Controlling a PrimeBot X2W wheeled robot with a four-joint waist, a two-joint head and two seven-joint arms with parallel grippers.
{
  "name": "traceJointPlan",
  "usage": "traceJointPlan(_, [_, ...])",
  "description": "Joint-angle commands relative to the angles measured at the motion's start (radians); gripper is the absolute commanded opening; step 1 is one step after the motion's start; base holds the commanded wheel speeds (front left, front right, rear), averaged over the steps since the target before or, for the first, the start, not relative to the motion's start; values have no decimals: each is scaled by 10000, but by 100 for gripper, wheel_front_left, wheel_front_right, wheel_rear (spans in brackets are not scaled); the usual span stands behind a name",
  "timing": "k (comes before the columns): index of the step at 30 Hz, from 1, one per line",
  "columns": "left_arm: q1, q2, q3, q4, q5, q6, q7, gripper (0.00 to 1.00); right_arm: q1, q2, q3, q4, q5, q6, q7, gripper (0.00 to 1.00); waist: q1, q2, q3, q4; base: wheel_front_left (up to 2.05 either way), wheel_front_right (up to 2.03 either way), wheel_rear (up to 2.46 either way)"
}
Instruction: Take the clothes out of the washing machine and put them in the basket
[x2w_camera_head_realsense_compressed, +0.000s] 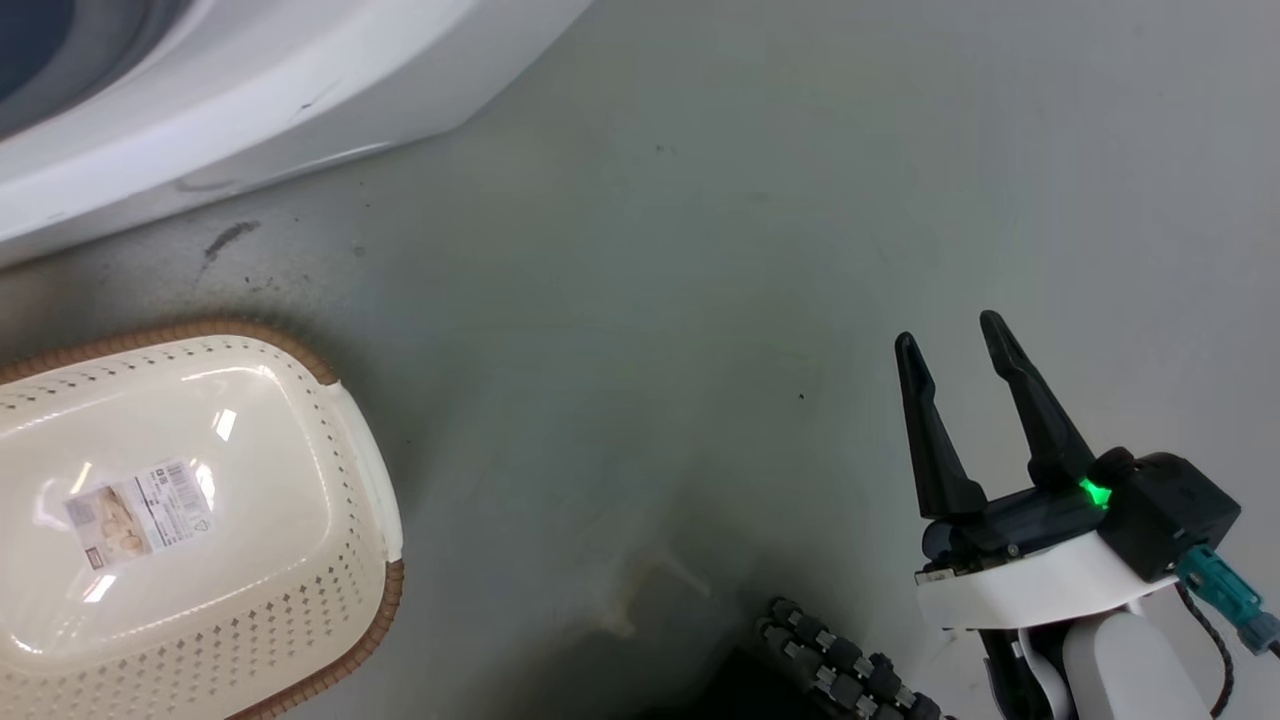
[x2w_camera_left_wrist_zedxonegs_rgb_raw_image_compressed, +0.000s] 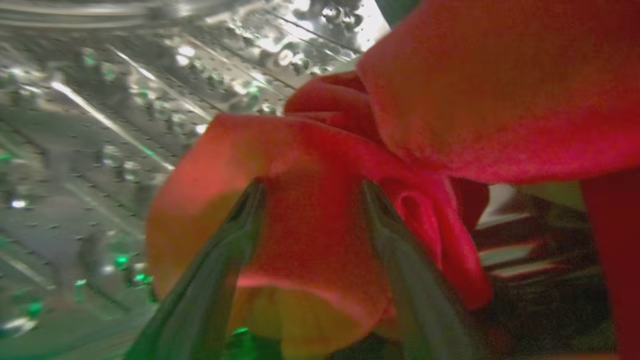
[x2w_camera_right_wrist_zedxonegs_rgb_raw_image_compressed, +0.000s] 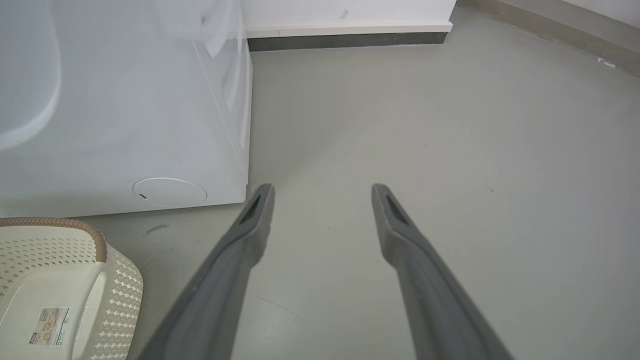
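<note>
In the left wrist view, bright red clothes (x2w_camera_left_wrist_zedxonegs_rgb_raw_image_compressed: 475, 90) lie bunched inside the washing machine's perforated steel drum (x2w_camera_left_wrist_zedxonegs_rgb_raw_image_compressed: 100, 150). My left gripper (x2w_camera_left_wrist_zedxonegs_rgb_raw_image_compressed: 314, 187) is open, its two fingers spread with a fold of the red fabric between and behind them. The white washing machine (x2w_camera_head_realsense_compressed: 250, 90) (x2w_camera_right_wrist_zedxonegs_rgb_raw_image_compressed: 125, 100) stands at the upper left. The cream basket (x2w_camera_head_realsense_compressed: 340, 560) (x2w_camera_right_wrist_zedxonegs_rgb_raw_image_compressed: 120, 285) with its brown rim sits on the floor in front of it, and a barcode sticker shows on its bare bottom. My right gripper (x2w_camera_head_realsense_compressed: 950, 340) (x2w_camera_right_wrist_zedxonegs_rgb_raw_image_compressed: 322, 192) hangs open over the floor, right of the basket, holding nothing.
Grey floor (x2w_camera_head_realsense_compressed: 640, 250) stretches between the basket and my right gripper. A dark ridged part of my base (x2w_camera_head_realsense_compressed: 840, 670) shows at the bottom. A white wall with a dark skirting (x2w_camera_right_wrist_zedxonegs_rgb_raw_image_compressed: 350, 40) runs behind the machine.
</note>
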Motion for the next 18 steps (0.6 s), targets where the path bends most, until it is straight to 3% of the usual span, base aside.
traceJointPlan(1, [-60, -18, 54, 105, -103, 77, 70, 100, -226, 24, 11, -17, 54, -7, -21, 100, -1, 0, 138, -15, 0, 0, 0])
traceJointPlan(3, [36, 28, -16, 213, -68, 82, 112, 100, -249, 23, 51, -1, -7, -7, -23, 100, -1, 0, 166, -36, 0, 0, 0])
traceJointPlan(4, [41, 62, -33, 235, -63, 85, 101, 91, -273, 21, 24, -33, -4, -7, -21, 100, -1, 0, 180, -53, 0, 0, 0])
traceJointPlan(5, [26, 55, -13, 248, -133, 87, 68, 18, -328, 21, -40, -87, 36, -7, -21, 100, -1, 0, 197, -60, 0, 0, 0])
traceJointPlan(6, [39, 35, -57, 243, -156, 80, 44, 0, -375, 21, -116, -118, 86, -7, -21, 100, -1, 0, 209, -57, 0, 0, 0])
traceJointPlan(18, [181, -489, -139, 141, -571, 251, -1810, 0, -520, 20, -447, 21, -240, -7, -23, 100, -1, 0, -407, 439, 0, 0, 0])
